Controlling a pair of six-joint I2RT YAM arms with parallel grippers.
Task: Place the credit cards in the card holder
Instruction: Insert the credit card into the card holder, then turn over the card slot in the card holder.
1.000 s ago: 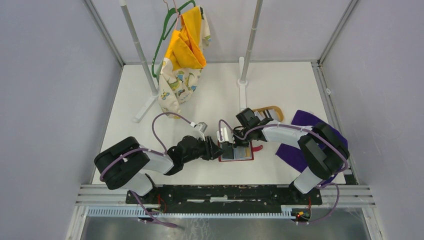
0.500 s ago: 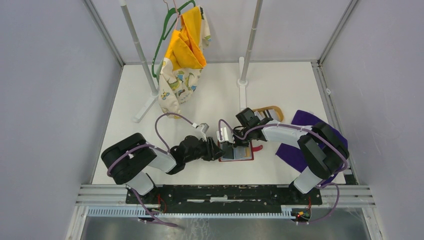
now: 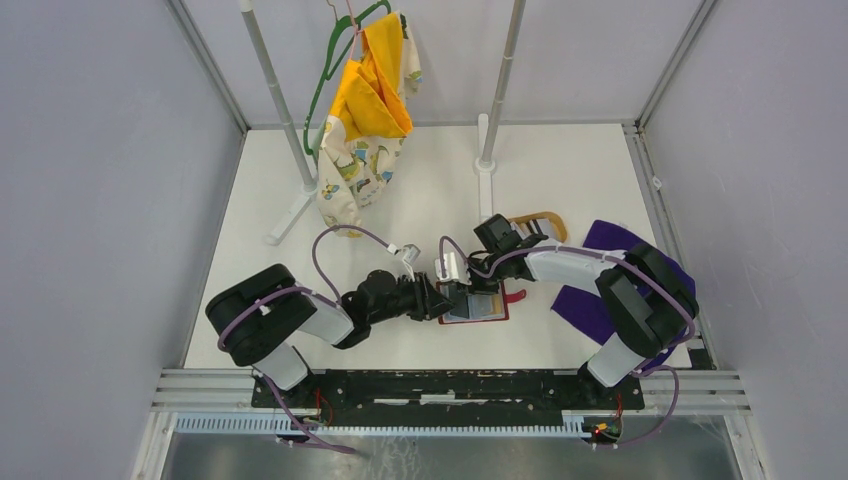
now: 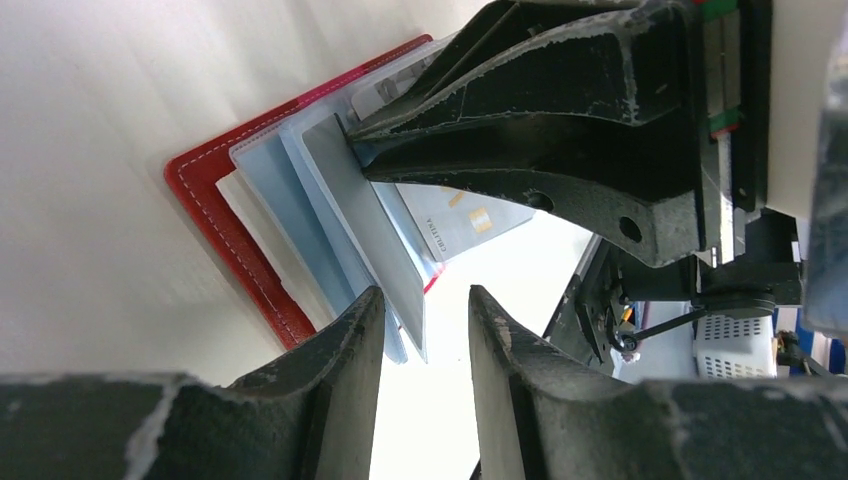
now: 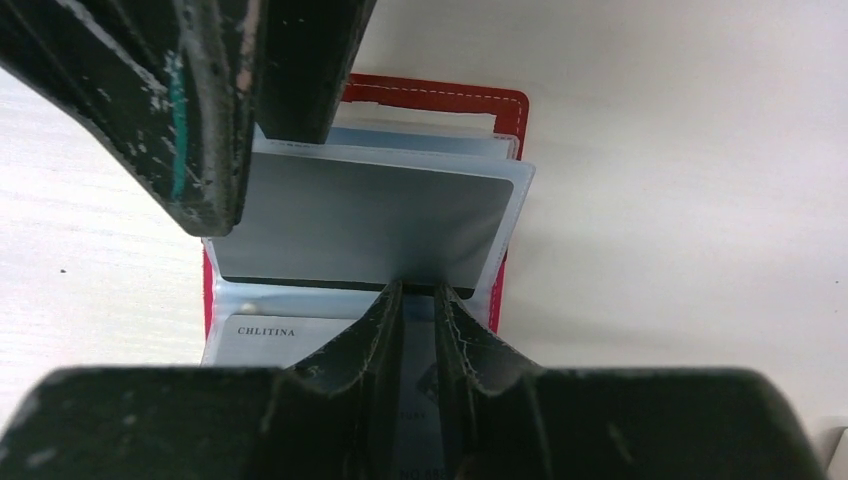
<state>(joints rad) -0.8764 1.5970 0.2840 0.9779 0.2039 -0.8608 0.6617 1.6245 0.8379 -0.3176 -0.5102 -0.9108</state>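
Both arms are folded low and inward over the near middle of the white table [image 3: 560, 170] as I watch, wrists almost meeting. The right arm [image 3: 570, 265] reaches in from the right with its elbow bent. Its right gripper [image 5: 418, 290] is slightly open at the lower edge of a grey credit card [image 5: 360, 215]. That card stands tilted over the open card holder [image 5: 430, 92], a red stitched wallet lying flat just ahead of the arm bases. The left arm [image 3: 300, 320] comes in from the left, forearm nearly level. The left gripper [image 4: 425, 300] shows a narrow gap between its fingers, and the card's free corner reaches into that gap; I cannot tell whether they touch it. Pale bluish sleeves [image 4: 265, 195] fan out of the holder, and a printed card [image 5: 265, 335] reading CHLITINA lies lower in it. Behind the right wrist sits a tan wooden tray [image 3: 540, 220], and a purple cloth [image 3: 610, 240] lies under the right arm. At the far side two grey rack posts [image 3: 280, 100] stand on the table, one carrying a green hanger [image 3: 335, 70] with a yellow patterned garment [image 3: 375, 100]. Pale lilac walls [image 3: 100, 200] close in the sides, and a metal rail [image 3: 450, 388] runs along the near edge.
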